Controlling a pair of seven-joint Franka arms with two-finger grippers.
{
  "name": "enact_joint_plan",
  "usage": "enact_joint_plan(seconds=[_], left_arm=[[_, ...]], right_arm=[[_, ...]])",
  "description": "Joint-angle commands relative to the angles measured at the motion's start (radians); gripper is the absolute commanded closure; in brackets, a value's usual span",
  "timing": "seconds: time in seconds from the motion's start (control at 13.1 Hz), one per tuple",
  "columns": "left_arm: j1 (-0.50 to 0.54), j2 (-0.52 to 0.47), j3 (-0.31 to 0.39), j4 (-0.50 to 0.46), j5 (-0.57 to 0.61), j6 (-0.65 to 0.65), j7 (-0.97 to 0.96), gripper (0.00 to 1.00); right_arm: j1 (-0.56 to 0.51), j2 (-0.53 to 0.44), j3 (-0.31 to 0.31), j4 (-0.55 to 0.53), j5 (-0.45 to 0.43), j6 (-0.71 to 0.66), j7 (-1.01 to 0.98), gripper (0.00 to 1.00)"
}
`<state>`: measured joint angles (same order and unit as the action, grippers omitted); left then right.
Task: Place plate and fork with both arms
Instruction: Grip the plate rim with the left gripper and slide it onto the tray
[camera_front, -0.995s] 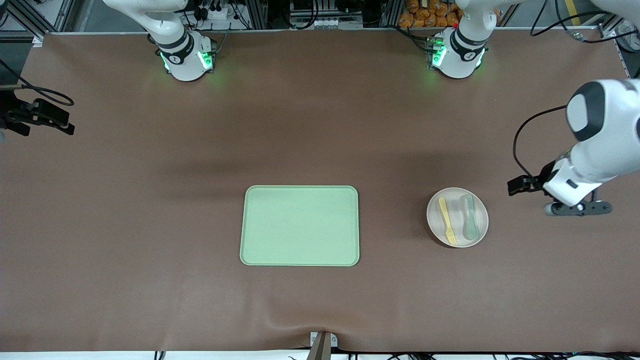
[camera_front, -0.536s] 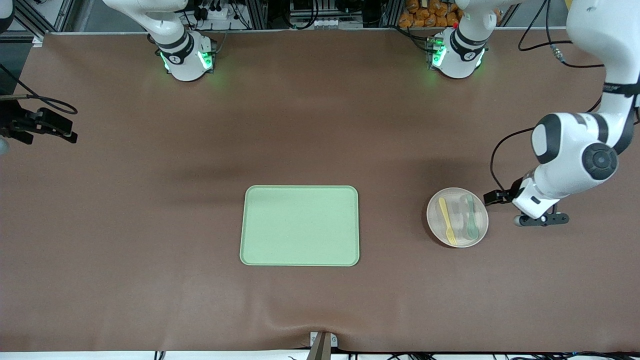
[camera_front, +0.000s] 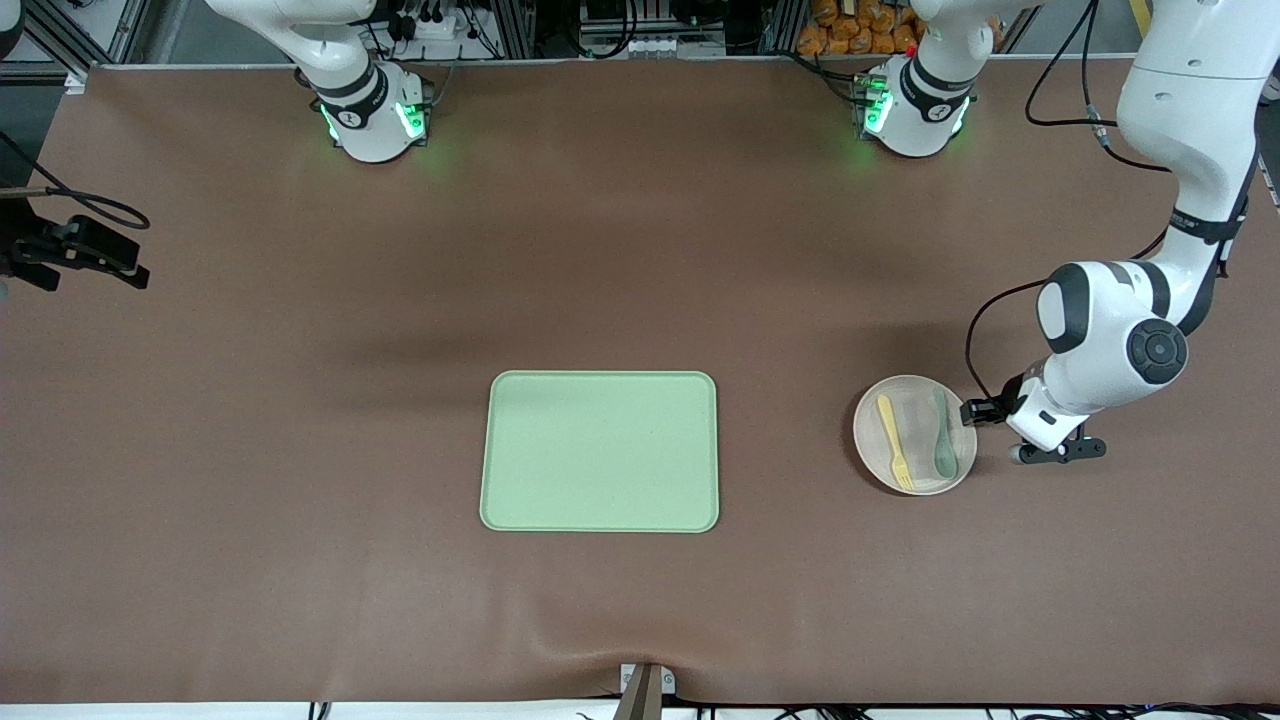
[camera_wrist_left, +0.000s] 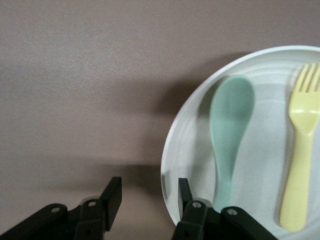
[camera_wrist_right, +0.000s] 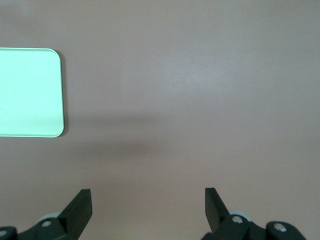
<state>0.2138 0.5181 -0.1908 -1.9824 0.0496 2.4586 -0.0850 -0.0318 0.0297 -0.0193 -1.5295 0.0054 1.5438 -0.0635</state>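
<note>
The pale plate (camera_front: 915, 470) lies toward the left arm's end of the table, with the yellow fork (camera_front: 893, 440) lying in it. My left gripper (camera_front: 982, 411) is low at the plate's rim on the side toward the left arm's end. In the left wrist view the left gripper (camera_wrist_left: 149, 189) is open and straddles the rim of the plate (camera_wrist_left: 172, 165): one finger stands over the plate's inside near the spoon, the other over bare table. My right gripper (camera_front: 110, 262) waits open over the table's edge at the right arm's end, and the right gripper (camera_wrist_right: 147, 200) has nothing between its fingers.
A grey-green spoon (camera_front: 943, 445) lies in the plate beside the fork, on the side closer to my left gripper; the spoon (camera_wrist_left: 230, 130) has its handle by the inner finger. A rectangular light-green tray (camera_front: 600, 450) sits mid-table; the tray (camera_wrist_right: 30, 92) shows two corners in the right wrist view.
My left arm has come almost straight down to the plate's rim. Its fingers have narrowed. The right gripper has hardly moved.
</note>
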Motion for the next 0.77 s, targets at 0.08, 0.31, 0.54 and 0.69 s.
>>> enact_joint_plan(seconds=[0.08, 0.31, 0.54, 0.69], left_arm=[[0.004, 0.016, -0.009, 0.008, -0.039, 0.023, -0.010, 0.52], [-0.004, 0.034, -0.009, 0.010, -0.074, 0.049, -0.010, 0.68], [-0.004, 0.056, -0.009, 0.020, -0.096, 0.053, -0.009, 1.00], [0.004, 0.045, -0.010, 0.020, -0.099, 0.053, -0.001, 1.00]], right_arm=[[-0.003, 0.009, 0.010, 0.022, -0.007, 0.001, 0.021, 0.00], [-0.011, 0.015, 0.009, 0.019, -0.007, 0.010, 0.021, 0.00], [-0.017, 0.012, 0.005, 0.017, -0.010, -0.002, 0.014, 0.00], [-0.013, 0.015, 0.005, 0.019, -0.010, -0.008, 0.019, 0.00]])
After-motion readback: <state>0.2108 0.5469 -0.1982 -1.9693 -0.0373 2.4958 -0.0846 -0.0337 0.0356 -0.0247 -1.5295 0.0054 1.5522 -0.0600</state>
